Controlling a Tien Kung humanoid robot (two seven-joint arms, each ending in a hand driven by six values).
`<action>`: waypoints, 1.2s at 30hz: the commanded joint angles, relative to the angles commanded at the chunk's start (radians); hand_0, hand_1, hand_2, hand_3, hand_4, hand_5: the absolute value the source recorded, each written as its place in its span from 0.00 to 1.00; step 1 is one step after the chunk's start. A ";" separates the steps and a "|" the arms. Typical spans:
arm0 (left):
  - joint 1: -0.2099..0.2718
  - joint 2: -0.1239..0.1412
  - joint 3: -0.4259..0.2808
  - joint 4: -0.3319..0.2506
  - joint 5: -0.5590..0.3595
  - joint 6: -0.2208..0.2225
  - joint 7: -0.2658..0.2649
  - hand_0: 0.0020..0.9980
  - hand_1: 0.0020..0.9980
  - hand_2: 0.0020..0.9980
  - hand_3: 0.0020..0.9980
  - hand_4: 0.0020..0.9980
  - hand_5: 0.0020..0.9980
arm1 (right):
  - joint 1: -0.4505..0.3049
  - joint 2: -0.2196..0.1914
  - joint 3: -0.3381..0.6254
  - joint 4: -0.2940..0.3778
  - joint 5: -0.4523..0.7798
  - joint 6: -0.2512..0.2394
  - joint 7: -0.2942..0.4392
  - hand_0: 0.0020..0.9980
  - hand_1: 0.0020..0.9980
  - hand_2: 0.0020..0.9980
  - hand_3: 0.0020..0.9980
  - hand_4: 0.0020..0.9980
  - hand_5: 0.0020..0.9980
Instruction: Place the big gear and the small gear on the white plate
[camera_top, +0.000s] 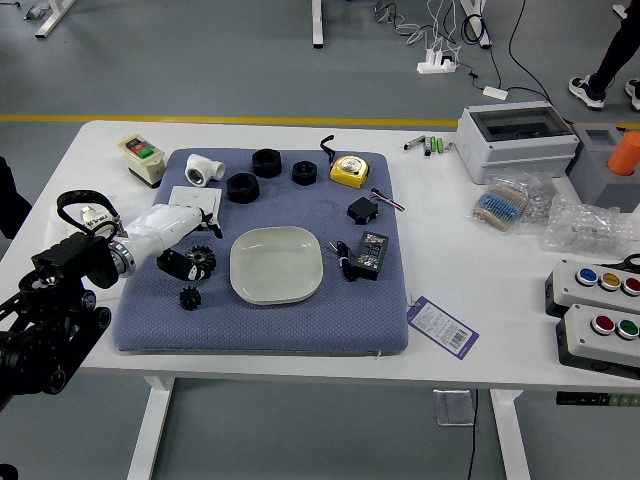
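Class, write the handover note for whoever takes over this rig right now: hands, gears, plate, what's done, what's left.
Left robot hand: open, fingers spread beside the big gear, no grasp visible.
Right robot hand: out of view.
Big gear: on the blue mat, left of the white plate.
Small gear: on the mat, nearer the table's near edge than the big gear.
Done: neither gear is on the plate, which is empty.
Left: place both gears on it.

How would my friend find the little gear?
Find the blue mat, then the white plate on it. Just left of the plate is the small gear, black and toothed. It's smaller and nearer the robot than the big gear.
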 joint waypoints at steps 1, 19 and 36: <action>-0.001 -0.001 0.001 0.005 0.000 -0.003 0.001 0.66 0.69 0.74 0.62 0.94 0.12 | 0.000 -0.001 -0.001 0.000 0.000 0.000 0.000 0.70 0.73 0.77 0.59 0.83 0.68; -0.012 -0.006 -0.001 0.056 0.000 -0.013 0.028 0.59 0.63 0.66 0.60 0.92 0.10 | 0.009 -0.007 -0.011 0.001 0.005 -0.001 0.000 0.70 0.73 0.77 0.59 0.83 0.68; -0.010 -0.006 -0.003 0.058 0.000 -0.010 0.020 0.32 0.45 0.52 0.58 0.78 0.01 | 0.012 -0.008 -0.012 0.000 0.004 -0.001 0.000 0.70 0.73 0.77 0.59 0.83 0.68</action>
